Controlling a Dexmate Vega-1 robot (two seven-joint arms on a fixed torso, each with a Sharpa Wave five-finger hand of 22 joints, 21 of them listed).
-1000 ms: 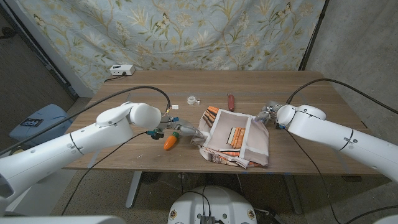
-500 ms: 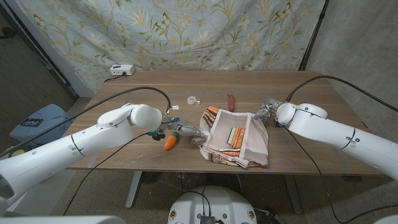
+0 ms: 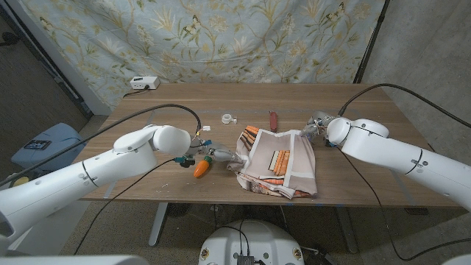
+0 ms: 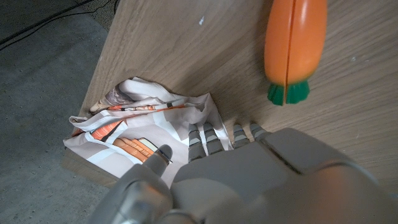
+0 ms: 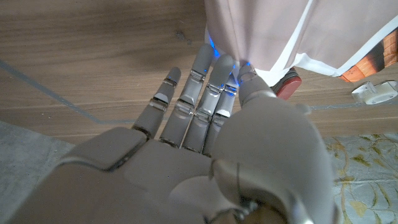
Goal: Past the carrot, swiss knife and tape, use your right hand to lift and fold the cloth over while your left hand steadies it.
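A white cloth (image 3: 278,163) printed with orange blocks lies rumpled at the table's front middle. My right hand (image 3: 316,130) pinches its far right corner (image 5: 249,37) and holds it lifted off the wood. My left hand (image 3: 213,154) reaches in from the left, and its fingertips (image 4: 205,134) press on the cloth's (image 4: 143,124) left edge. An orange toy carrot (image 3: 201,168) lies just in front of the left hand, with its green end (image 4: 287,93) toward that hand. Beyond the cloth lie a red swiss knife (image 3: 273,120) and a small white tape roll (image 3: 229,118).
A white power box (image 3: 143,83) sits at the table's far left corner. Black cables (image 3: 184,107) arc over both arms. A floral curtain (image 3: 221,37) hangs behind the table. The knife (image 5: 287,86) and tape (image 5: 373,92) lie beyond the cloth, left of the lifted corner.
My right hand has risen a little with the cloth's corner, pulling the right edge up. The left hand stays at the cloth's left edge.
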